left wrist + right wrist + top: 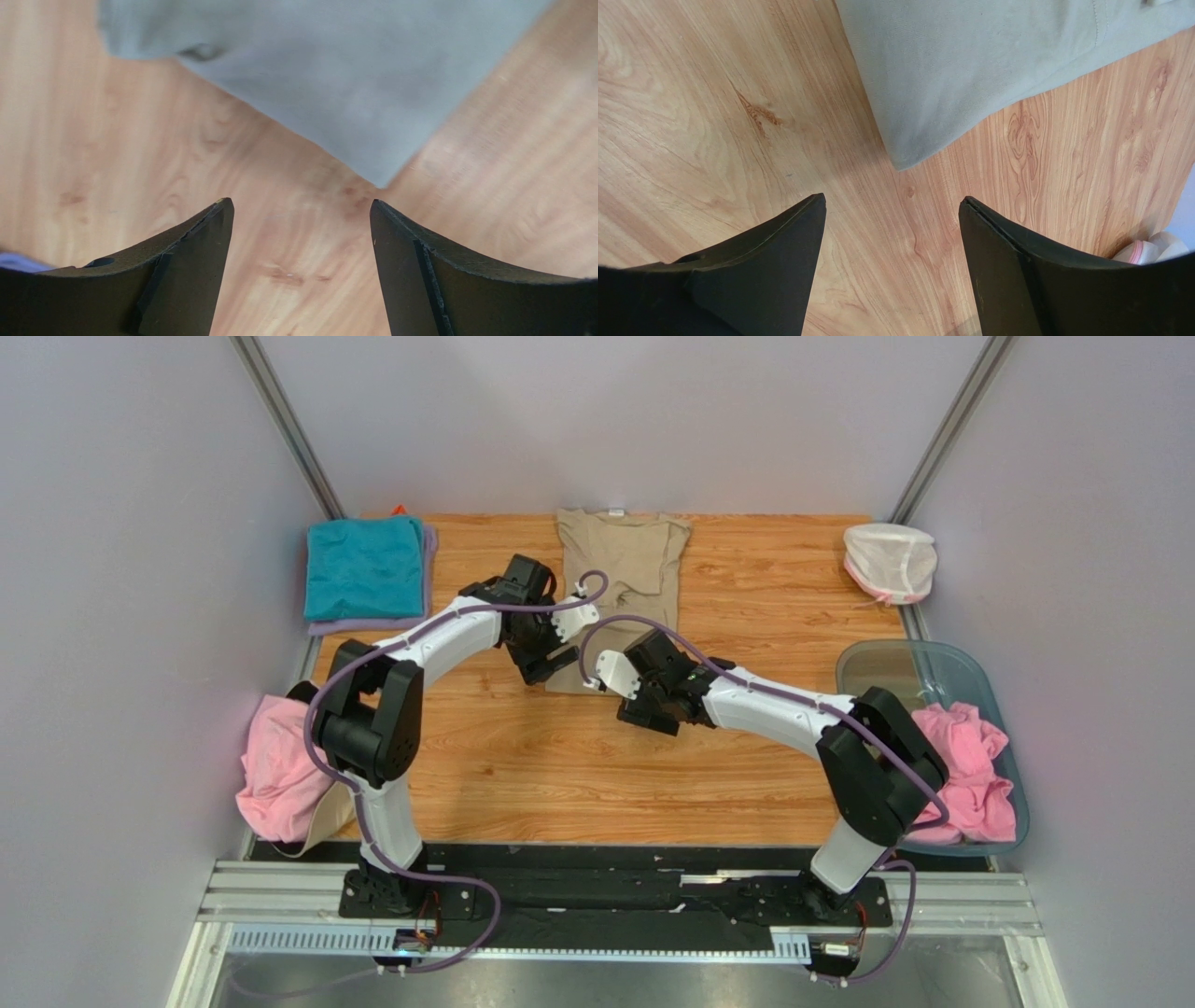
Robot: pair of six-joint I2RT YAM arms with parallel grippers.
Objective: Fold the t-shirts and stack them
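Tan t-shirt (pixel 619 567), arms (pixel 449 633) bent inward, prob. hovering

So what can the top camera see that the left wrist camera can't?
Only the top view: the teal shirt, a pink shirt at the left edge, a second pink shirt in the tub, and the net pouch. Only the left wrist view: the left jaws up close, standing apart with nothing between them. Both: the tan shirt and the table.

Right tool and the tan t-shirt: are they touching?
Apart. Right wrist view shows bare table between the open right tool and the tan t-shirt.
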